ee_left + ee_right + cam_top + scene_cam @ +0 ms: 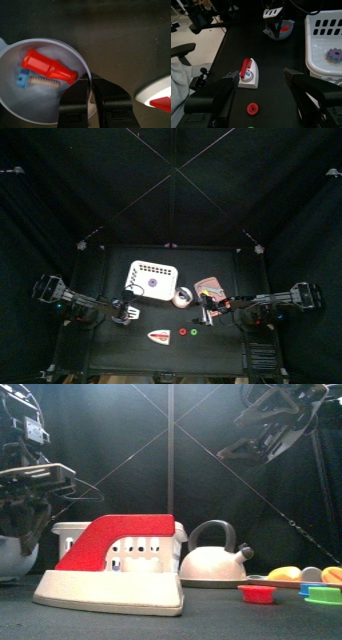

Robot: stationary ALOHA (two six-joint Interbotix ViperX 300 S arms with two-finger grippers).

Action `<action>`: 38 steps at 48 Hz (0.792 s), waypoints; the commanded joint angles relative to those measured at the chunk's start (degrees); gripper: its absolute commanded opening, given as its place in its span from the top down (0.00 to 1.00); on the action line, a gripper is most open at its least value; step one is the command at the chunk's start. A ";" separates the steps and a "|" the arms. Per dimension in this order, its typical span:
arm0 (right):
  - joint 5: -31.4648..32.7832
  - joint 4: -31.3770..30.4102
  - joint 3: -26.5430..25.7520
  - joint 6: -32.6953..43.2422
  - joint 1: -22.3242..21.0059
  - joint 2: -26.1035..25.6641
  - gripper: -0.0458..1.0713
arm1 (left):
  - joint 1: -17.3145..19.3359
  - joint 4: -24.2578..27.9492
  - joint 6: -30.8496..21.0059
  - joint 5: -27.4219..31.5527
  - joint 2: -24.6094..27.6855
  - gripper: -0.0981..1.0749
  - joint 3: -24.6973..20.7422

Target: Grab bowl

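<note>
Your left arm reaches in from the left side of the table, its wrist bent down. The left gripper [91,85] has its two jaws pinched close together over the rim of the bowl [27,47], one jaw inside the wall and one outside. Your right arm hangs raised over the right side, and the right gripper [261,97] holds its jaws spread wide, with nothing between them.

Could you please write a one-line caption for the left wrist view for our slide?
Left gripper fingers straddle the rim of the bowl, which holds a red bottle and a screw.
</note>
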 commanded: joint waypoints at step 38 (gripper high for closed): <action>-0.44 0.88 -0.18 0.09 -0.18 -0.44 0.06 | -0.26 -1.58 5.71 7.82 0.53 0.57 -8.00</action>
